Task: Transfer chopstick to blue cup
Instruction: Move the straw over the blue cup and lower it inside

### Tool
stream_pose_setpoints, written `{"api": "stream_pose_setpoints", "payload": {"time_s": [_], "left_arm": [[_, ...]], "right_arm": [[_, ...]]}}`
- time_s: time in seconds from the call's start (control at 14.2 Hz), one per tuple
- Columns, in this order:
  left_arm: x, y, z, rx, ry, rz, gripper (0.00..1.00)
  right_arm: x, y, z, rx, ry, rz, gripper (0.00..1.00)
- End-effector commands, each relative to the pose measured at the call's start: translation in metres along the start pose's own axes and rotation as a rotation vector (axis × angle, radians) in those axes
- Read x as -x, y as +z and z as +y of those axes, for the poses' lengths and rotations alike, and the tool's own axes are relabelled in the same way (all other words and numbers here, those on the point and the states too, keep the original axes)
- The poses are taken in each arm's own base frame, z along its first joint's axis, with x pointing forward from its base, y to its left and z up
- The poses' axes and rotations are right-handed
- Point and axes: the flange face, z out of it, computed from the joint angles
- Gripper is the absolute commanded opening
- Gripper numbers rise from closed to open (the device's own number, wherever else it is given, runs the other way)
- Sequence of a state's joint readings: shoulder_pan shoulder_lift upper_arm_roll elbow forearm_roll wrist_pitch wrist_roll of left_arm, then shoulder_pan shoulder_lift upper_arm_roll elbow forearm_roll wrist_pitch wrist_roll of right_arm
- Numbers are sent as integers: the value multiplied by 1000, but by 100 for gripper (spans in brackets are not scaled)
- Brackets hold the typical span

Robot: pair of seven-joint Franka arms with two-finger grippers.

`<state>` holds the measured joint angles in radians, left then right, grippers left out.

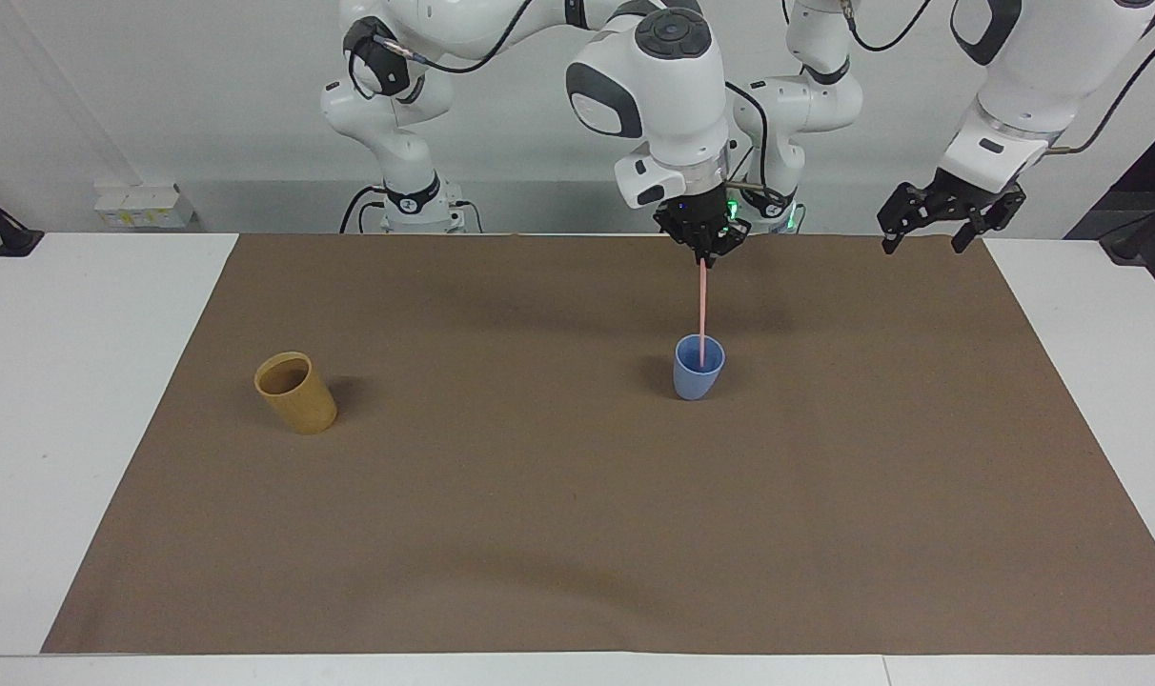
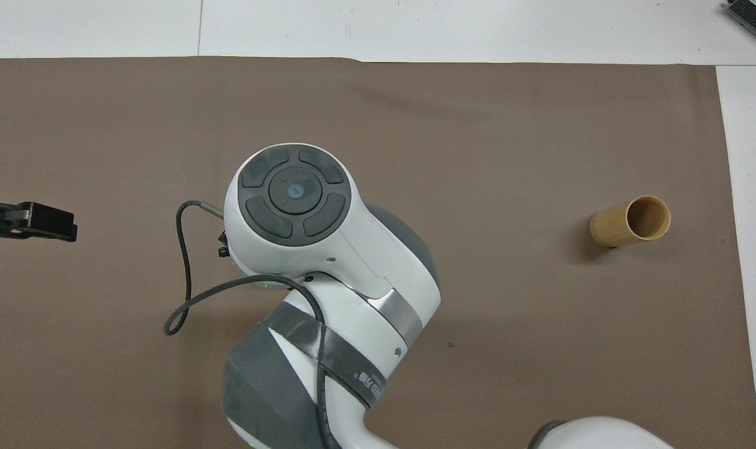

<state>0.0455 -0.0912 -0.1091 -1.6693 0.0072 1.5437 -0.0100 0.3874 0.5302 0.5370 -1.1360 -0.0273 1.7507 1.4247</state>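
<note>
The blue cup (image 1: 699, 368) stands upright on the brown mat, toward the left arm's end of the middle. A pale pink chopstick (image 1: 702, 310) hangs straight down with its lower end inside the cup. My right gripper (image 1: 702, 257) is shut on the stick's top end, directly over the cup. In the overhead view the right arm's wrist hides the cup, the stick and that gripper. My left gripper (image 1: 923, 238) waits open in the air over the mat's edge at the left arm's end, and it shows as a dark tip (image 2: 38, 221) in the overhead view.
A tan wood-coloured cup (image 1: 296, 392) (image 2: 630, 221) stands on the mat toward the right arm's end. The brown mat (image 1: 577, 534) covers most of the white table (image 1: 82, 400). A cable loops off the right wrist (image 2: 181, 293).
</note>
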Motion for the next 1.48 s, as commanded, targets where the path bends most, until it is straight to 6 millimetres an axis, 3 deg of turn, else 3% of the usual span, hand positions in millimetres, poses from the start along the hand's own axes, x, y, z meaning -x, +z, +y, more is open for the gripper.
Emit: {"api": "stream_pose_setpoints", "payload": {"time_s": [0.0,0.42,0.91,0.98,1.12,1.27,1.41], "left_arm": [[2,-5,-1,1,-11,-4,100],[2,-5,-1,1,-11,-4,100],[2,-5,0,1,-8,-4,100],[2,-5,-1,1,-11,-4,100],[2,-5,-2,1,-12,-4,100],[2,-5,-2,1,-14,-4,100],[2,-5,-2,1,-14,-4,100]], "right_arm": [[-3,9,2,-11,-19,15,0],[-9,19,2,-23,-17,23,0],[-9,18,2,-22,-37,26,34],[-9,18,2,-22,-37,26,45],[-7,18,2,-22,-40,28,48],[-8,16,3,-17,-39,28,65],[-10,16,4,-10,-40,34,95]]}}
